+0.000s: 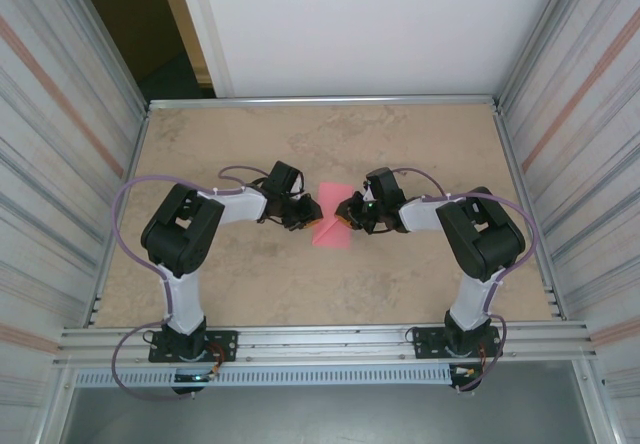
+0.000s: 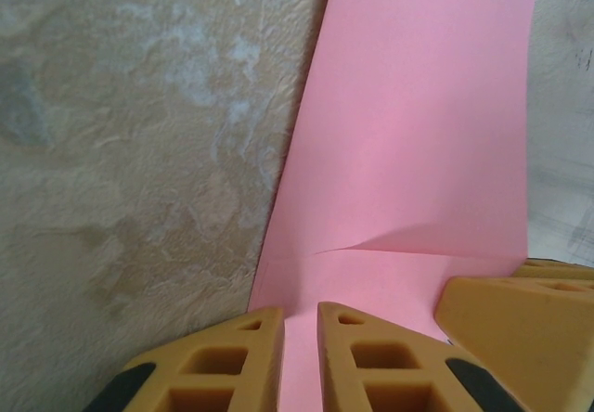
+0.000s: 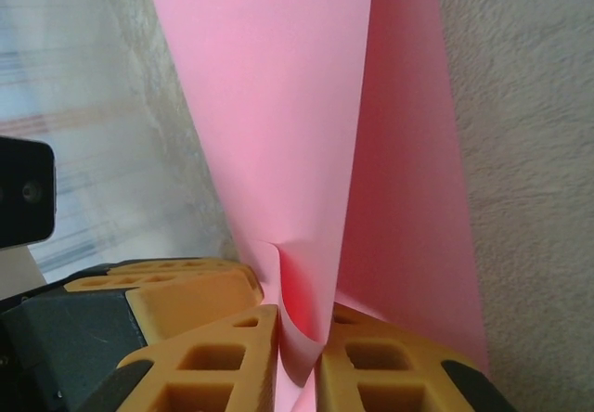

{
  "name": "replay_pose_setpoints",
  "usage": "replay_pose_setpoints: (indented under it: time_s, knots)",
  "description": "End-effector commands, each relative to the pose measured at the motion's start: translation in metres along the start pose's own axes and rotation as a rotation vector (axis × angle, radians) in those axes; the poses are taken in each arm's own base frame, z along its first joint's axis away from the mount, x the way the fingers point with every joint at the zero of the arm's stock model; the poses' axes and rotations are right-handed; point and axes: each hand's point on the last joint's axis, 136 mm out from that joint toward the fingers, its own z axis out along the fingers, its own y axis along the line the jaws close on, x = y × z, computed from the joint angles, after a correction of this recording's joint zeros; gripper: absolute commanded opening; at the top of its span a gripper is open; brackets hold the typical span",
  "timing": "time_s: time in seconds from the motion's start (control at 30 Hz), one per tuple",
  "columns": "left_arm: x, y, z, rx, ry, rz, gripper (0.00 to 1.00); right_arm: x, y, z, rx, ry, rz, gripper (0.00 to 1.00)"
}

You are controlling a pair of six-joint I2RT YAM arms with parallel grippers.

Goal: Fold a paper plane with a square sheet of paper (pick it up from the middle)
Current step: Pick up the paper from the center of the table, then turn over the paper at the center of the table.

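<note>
The square sheet of paper [image 1: 332,232] runs lengthwise, near to far.

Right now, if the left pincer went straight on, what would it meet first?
The left pincer is just over the pink paper sheet, so that comes first; just beyond, probably the right pincer.
</note>
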Motion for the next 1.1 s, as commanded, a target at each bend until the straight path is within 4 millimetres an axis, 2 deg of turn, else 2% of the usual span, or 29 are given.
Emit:
replay_pose_setpoints:
  time_s: [0.0,0.27,0.5,0.6,0.7,0.77,0.87,1.07]
  knots:
    - [0.003,0.014,-0.007,-0.050,0.006,-0.033,0.18,0.004,-0.006,0.004,0.007,0.017,0.017,0.15]
    - [-0.014,0.000,-0.028,-0.008,-0.023,-0.010,0.21,0.000,-0.004,0.003,0.009,0.004,0.006,0.10]
    - [-0.037,-0.009,-0.079,0.080,-0.141,-0.013,0.32,-0.014,0.017,-0.013,-0.034,-0.058,-0.057,0.03]
    - [-0.041,-0.013,-0.099,0.117,-0.184,-0.010,0.40,-0.021,0.034,-0.026,-0.071,-0.085,-0.098,0.02]
    - [-0.043,-0.023,-0.116,0.172,-0.219,0.022,0.55,-0.027,0.059,-0.045,-0.135,-0.112,-0.158,0.02]
    - [-0.046,-0.031,-0.127,0.196,-0.242,0.057,0.60,-0.033,0.078,-0.062,-0.186,-0.130,-0.195,0.02]
    - [-0.049,-0.051,-0.146,0.258,-0.288,0.127,0.72,-0.039,0.107,-0.089,-0.280,-0.146,-0.250,0.02]
    - [-0.046,-0.104,-0.178,0.495,-0.318,0.224,0.92,-0.039,0.158,-0.139,-0.450,-0.153,-0.348,0.02]
